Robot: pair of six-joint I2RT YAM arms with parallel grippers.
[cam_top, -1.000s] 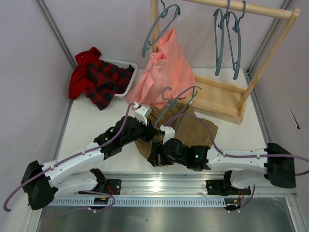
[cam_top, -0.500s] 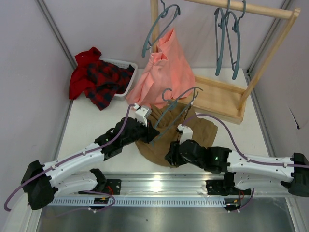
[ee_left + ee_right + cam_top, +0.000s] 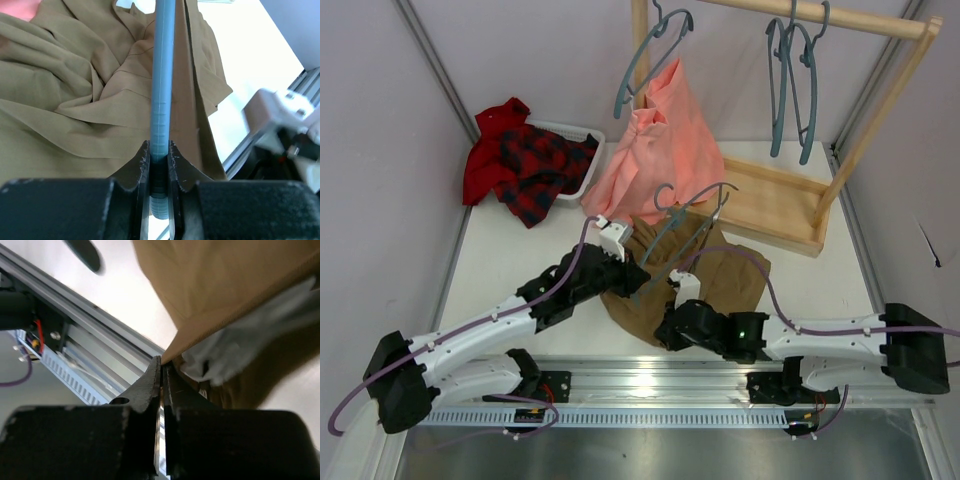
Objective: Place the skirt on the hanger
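From above, near the counter's (image 3: 510,262) near edge, the right hand (image 3: 669,328) covers its own fingertips and part of the skirt (image 3: 730,275). In the left wrist view the hanger (image 3: 162,75) runs off the top edge; a pale shape (image 3: 280,117) is too blurred to name.

The top view is lit evenly, and only soft shadows are cast on the white table (image 3: 505,245). Glare is seen on the metal strip (image 3: 650,445) at the bottom centre. In the left wrist view the skirt (image 3: 75,100) is shown sharp, but a white part (image 3: 280,117) at the right edge is blurred. In the right wrist view a dark shape (image 3: 82,255) at the upper left is out of focus.
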